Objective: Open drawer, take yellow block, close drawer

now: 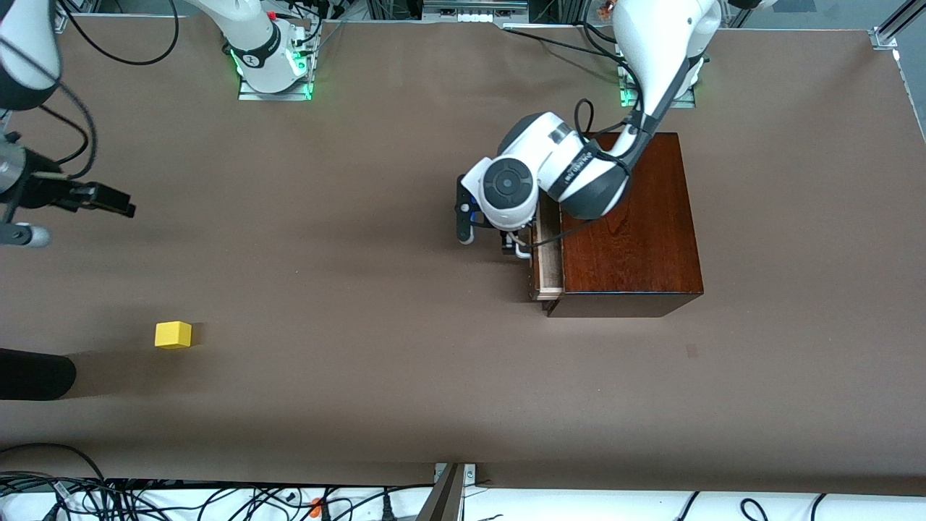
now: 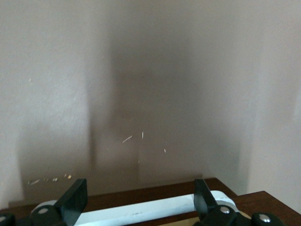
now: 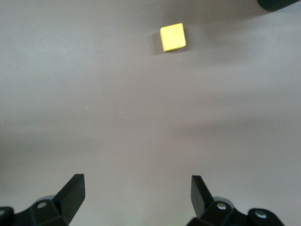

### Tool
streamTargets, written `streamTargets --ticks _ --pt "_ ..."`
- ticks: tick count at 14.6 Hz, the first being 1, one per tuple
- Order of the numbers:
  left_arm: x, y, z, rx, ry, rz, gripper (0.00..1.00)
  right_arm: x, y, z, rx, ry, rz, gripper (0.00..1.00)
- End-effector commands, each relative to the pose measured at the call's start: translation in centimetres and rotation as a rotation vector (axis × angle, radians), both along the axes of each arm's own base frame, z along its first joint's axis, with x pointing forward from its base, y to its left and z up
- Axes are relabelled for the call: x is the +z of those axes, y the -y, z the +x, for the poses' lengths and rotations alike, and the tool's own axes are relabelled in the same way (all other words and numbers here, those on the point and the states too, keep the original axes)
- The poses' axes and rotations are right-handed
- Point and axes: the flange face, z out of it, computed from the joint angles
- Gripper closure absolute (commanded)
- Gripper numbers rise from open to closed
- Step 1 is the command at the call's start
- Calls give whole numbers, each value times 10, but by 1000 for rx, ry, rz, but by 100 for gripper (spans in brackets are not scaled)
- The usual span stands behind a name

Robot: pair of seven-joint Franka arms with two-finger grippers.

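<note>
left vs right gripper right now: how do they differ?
The left gripper sits at the drawer, fingers straddling its white handle; the right gripper is over bare table, around nothing. The drawer is slightly open at the left gripper; the right gripper is away from the yellow block, toward the right arm's end. Both are open.

left gripper [image 2: 136,197] lowered, jaws spread, right gripper [image 3: 137,193] raised, jaws wide
</note>
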Motion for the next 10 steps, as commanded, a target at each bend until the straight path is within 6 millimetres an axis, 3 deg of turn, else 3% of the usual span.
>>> streamTargets --ticks 1,5,10 --pt "13 -22 8 -11 0 28 0 16 -13 -16 -9 20 -7 0" --pt "17 -37 14 -13 4 65 0 38 -10 -18 4 48 0 0" --pt "21 -39 14 -21 11 80 0 40 -4 -18 -5 47 0 0"
